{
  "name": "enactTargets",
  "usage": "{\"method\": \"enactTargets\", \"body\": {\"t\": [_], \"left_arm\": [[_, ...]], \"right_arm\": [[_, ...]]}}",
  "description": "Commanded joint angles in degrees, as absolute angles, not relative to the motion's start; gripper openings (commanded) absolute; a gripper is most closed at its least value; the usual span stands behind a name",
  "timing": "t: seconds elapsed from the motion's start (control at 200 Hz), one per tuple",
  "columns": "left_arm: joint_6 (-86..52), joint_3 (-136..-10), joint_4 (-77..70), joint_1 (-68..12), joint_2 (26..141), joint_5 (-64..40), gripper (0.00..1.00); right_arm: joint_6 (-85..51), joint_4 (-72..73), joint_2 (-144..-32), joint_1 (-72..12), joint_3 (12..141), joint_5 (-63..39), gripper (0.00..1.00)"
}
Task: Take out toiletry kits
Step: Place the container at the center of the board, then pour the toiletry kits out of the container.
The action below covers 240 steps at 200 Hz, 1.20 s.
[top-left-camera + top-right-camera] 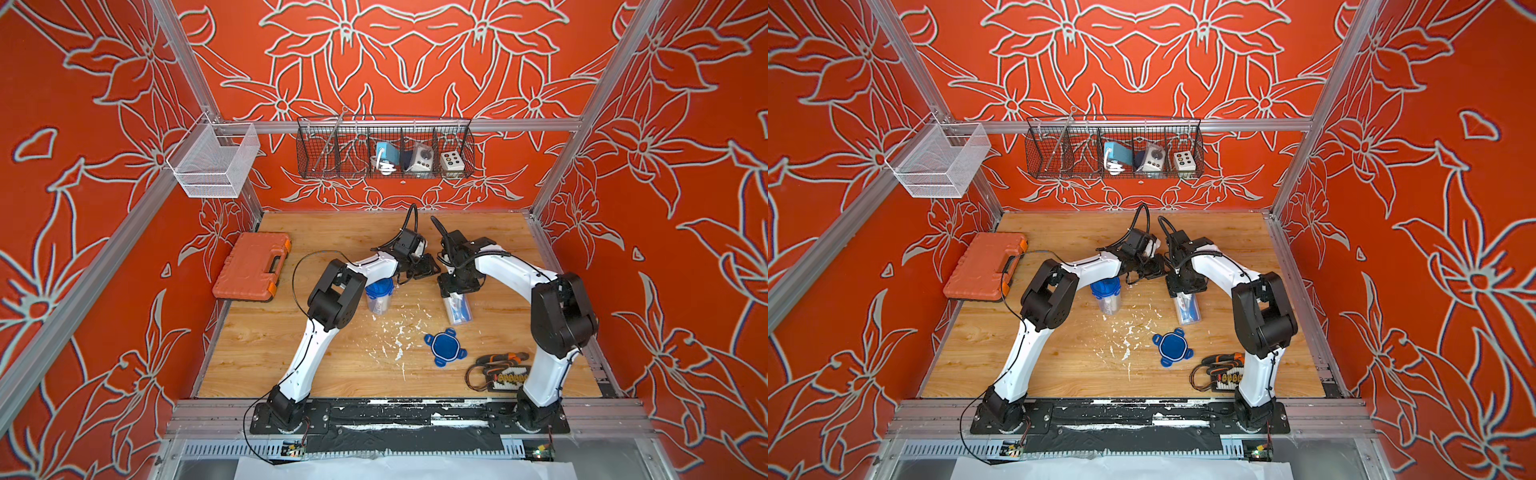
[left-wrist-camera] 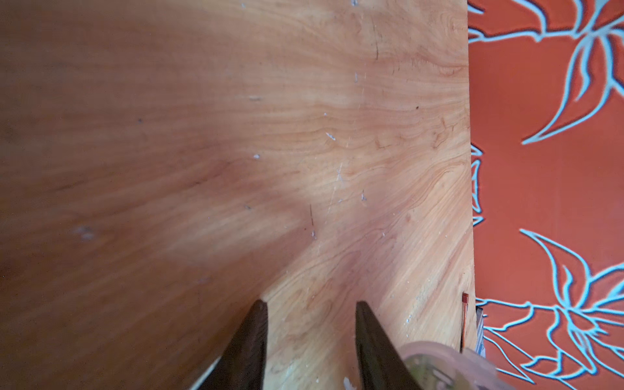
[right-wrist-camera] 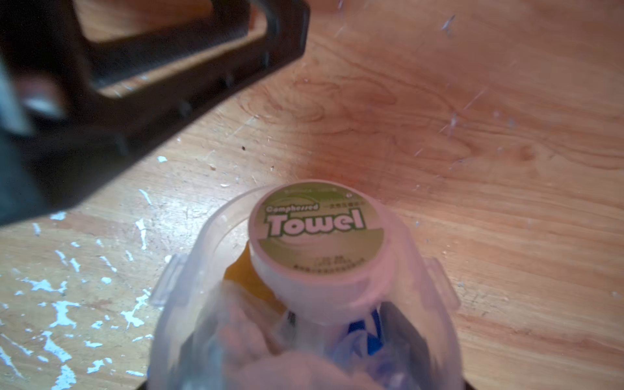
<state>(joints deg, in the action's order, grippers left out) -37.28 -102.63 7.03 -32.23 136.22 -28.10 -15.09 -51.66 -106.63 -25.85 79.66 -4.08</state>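
Observation:
A clear tub point(image 1: 459, 311) lies tilted right of centre, and my right gripper point(image 1: 455, 289) is shut around its walls. Through the plastic in the right wrist view, my gripper point(image 3: 297, 334) flanks blue-and-white items and something amber. A round green-and-white tin point(image 3: 319, 229) marked "Towel" sits at the tub's mouth. My left gripper point(image 1: 428, 268) hovers just beyond that mouth. Its fingers point(image 2: 310, 304) stand apart over bare wood, and the tin point(image 2: 435, 368) lies outside one finger. A second tub point(image 1: 379, 295) stands upright with its blue lid on, by the left arm.
A loose blue four-tabbed lid point(image 1: 445, 347) lies in front of the held tub. An orange tool case point(image 1: 253, 266) sits at the left edge and a screwdriver set point(image 1: 498, 370) by the right arm's base. White flecks point(image 1: 395, 332) mark the wood. Wire baskets point(image 1: 384, 151) hang on the back wall.

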Motion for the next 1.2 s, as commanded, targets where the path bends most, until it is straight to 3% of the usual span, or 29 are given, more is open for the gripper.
{"method": "enactTargets", "body": {"t": [0.0,0.245,0.43,0.625,0.846,1.196], "left_arm": [[-36.77,-103.89,6.95,-31.92,137.72,-27.60,0.40],[-36.76,-102.59,7.82,-31.91,138.43,-27.42,0.40],[-36.17,-101.16,8.81,-31.91,137.92,-27.34,0.40],[-35.55,-101.25,10.03,-31.81,137.22,-27.60,0.43],[-35.66,-101.35,10.98,-31.82,136.26,-27.79,0.49],[-35.46,-97.25,9.97,-31.82,133.35,-27.81,0.50]], "right_arm": [[-13.94,-54.19,-108.44,-25.55,80.92,-4.92,0.72],[-14.84,-52.26,-107.94,-25.65,77.62,-5.30,0.91],[-15.86,-48.16,-96.98,-25.85,69.04,-5.69,0.98],[-19.13,-42.04,-86.72,-26.86,56.33,-4.74,0.98],[-21.96,-35.92,-85.07,-30.70,51.16,-2.68,0.95],[-24.90,-36.76,-86.41,-31.88,48.90,0.32,0.73]]}}
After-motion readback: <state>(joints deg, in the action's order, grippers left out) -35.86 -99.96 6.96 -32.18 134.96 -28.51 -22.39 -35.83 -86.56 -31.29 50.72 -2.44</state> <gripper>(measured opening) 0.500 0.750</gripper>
